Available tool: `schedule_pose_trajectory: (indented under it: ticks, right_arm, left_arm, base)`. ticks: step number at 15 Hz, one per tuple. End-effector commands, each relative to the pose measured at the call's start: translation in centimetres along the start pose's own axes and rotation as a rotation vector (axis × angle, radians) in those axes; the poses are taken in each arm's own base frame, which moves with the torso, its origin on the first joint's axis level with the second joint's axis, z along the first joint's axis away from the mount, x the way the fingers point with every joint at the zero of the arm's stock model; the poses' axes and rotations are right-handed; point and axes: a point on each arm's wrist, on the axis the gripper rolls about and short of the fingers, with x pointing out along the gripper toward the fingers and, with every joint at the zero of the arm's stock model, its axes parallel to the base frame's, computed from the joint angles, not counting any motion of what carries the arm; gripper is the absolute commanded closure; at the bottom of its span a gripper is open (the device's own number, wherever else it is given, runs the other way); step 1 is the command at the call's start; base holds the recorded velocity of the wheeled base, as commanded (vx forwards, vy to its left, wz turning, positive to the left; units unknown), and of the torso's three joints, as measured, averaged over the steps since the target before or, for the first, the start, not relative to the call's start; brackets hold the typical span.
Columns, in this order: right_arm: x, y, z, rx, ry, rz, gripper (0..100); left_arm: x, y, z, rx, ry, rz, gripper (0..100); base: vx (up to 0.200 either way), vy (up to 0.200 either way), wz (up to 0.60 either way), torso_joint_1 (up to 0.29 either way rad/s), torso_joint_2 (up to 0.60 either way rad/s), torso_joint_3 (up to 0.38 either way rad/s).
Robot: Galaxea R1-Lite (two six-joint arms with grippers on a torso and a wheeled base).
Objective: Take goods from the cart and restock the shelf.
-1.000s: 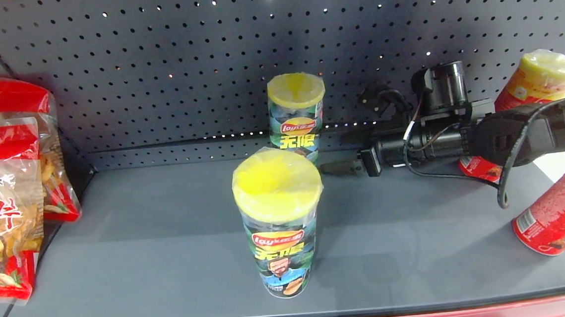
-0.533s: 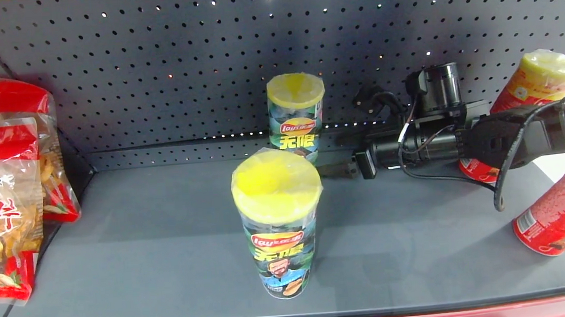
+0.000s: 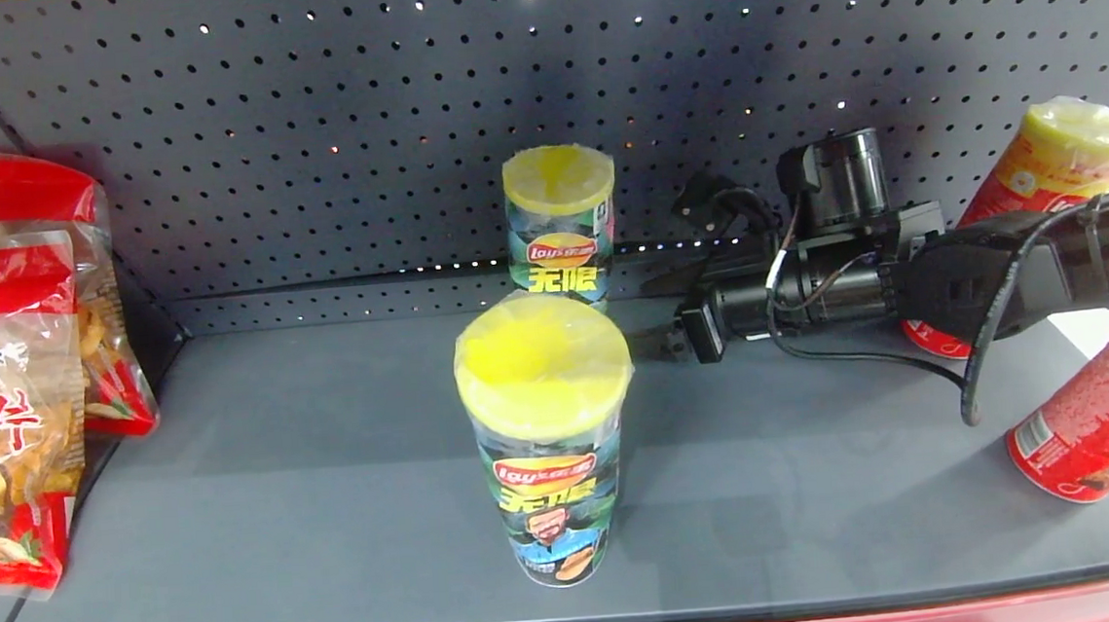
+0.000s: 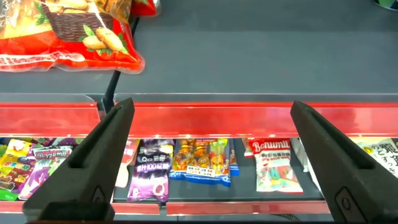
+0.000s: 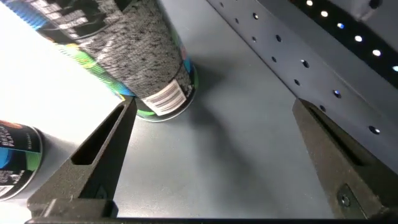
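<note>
Leftward goes my right gripper (image 3: 659,341) along the far side of the shelf (image 3: 332,483), and the far chip can (image 3: 560,228) has shifted left with it. My jaws are spread, holding nothing. I judge I'm lining it up behind the near can (image 3: 549,438); next I should back out without tipping it.

Snack bags (image 3: 8,388) stand left, red cans (image 3: 1098,410) right.

Logo and characters mark near can (image 3: 547,487) and far can (image 3: 560,252) (barcode (image 5: 165,99) on latter).
</note>
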Motion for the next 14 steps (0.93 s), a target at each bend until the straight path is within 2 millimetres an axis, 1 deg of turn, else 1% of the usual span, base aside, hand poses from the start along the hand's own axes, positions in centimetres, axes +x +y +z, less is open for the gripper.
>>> schedule_pose_trajectory:
  ticks: [1, 3, 6, 7, 10, 14]
  right_arm:
    - [0.1, 0.1, 0.0, -0.002, 0.002, 0.002, 0]
    - [0.0, 0.1, 0.0, -0.002, 0.001, 0.002, 0]
    - [-1.0, -0.6, -0.1, 0.006, -0.003, -0.027, 0]
    - [-2.0, -1.0, 0.0, 0.009, -0.007, -0.047, 0]
    - [-5.0, -1.0, -0.1, 0.02, -0.017, -0.088, 0]
    - [-8.9, 1.6, -0.3, 0.015, -0.029, -0.098, 0]
  left_arm:
    - [0.0, 0.0, 0.0, -0.001, 0.0, 0.0, 0]
    - [0.0, 0.0, 0.0, -0.001, 0.0, 0.0, 0]
    - [0.0, 0.0, 0.0, -0.001, 0.002, 0.0, 0]
    - [0.0, 0.0, 0.0, -0.001, 0.0, -0.001, 0]
    - [0.0, 0.0, 0.0, -0.001, 0.0, 0.0, 0]
    - [0.0, 0.0, 0.0, -0.001, 0.0, 0.0, 0]
  base:
    - [0.0, 0.0, 0.0, 0.0, 0.0, 0.0]
    - [0.0, 0.0, 0.0, 0.0, 0.0, 0.0]
    - [0.0, 0.0, 0.0, 0.0, 0.0, 0.0]
    - [0.0, 0.0, 0.0, 0.0, 0.0, 0.0]
    - [0.0, 0.0, 0.0, 0.0, 0.0, 0.0]
    - [0.0, 0.0, 0.0, 0.0, 0.0, 0.0]
